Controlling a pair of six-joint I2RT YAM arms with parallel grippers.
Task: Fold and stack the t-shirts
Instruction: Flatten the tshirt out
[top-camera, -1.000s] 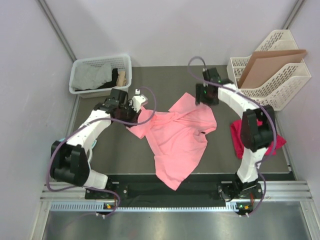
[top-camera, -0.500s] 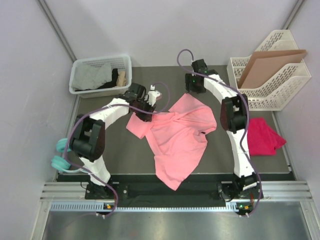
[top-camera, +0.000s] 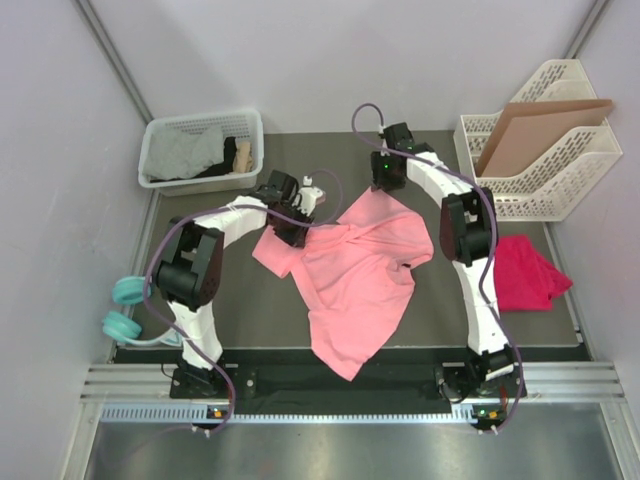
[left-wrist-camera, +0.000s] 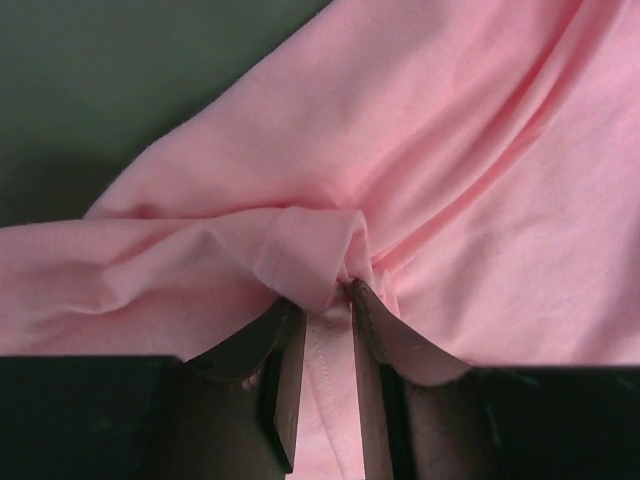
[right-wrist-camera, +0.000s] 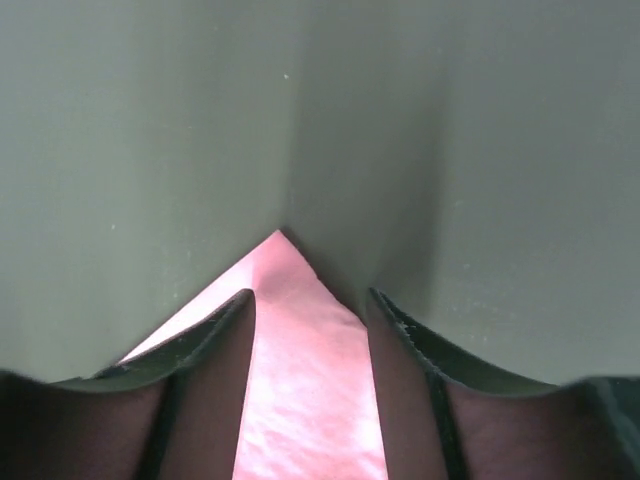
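One rumpled, softly creased salmon-pink tee (top-camera: 355, 275)

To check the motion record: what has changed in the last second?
The left tool moved a little rightward onto the light salmon-pink cloth t-shirt and pinches a bunched fold. The right tool moved away to that shirt's far corner, open astride it; its arm uncovered the darker magenta-red cloth t-shirt. Both shirts stayed in place.

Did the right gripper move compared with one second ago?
Yes. The right gripper has moved left and a little toward the far wall, away from the white rack, to the pink t-shirt's far corner.
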